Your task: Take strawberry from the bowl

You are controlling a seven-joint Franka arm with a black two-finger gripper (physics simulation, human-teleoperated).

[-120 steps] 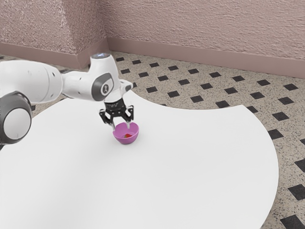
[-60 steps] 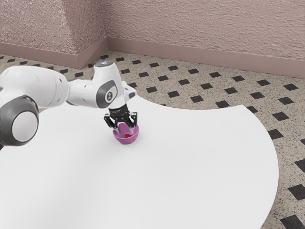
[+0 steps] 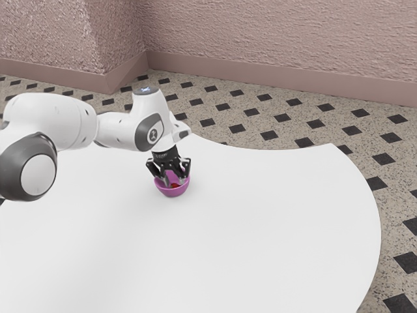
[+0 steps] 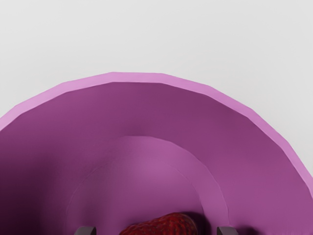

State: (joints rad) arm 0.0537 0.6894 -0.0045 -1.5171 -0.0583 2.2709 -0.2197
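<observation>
The black gripper (image 3: 174,182) reaches down into the pink-purple bowl (image 3: 172,192), its two fingers apart inside the rim. A bit of the red strawberry (image 3: 174,186) shows low in the bowl, between the fingertips. In the wrist view the strawberry (image 4: 164,226) lies dark red on the bottom of the bowl (image 4: 142,105), partly cut off by the view's edge. The tips of the open gripper (image 4: 156,232) stand on either side of it, with a gap to each.
A white table (image 3: 260,222) with a curved edge carries the bowl. Beyond it are a tiled floor with dark squares (image 3: 282,118) and a pink textured wall (image 3: 273,39). The arm comes in from the exterior view's left.
My hand has moved down and toward the exterior view's right, from above the bowl's rim to inside it. The bowl and the strawberry have stayed in place.
</observation>
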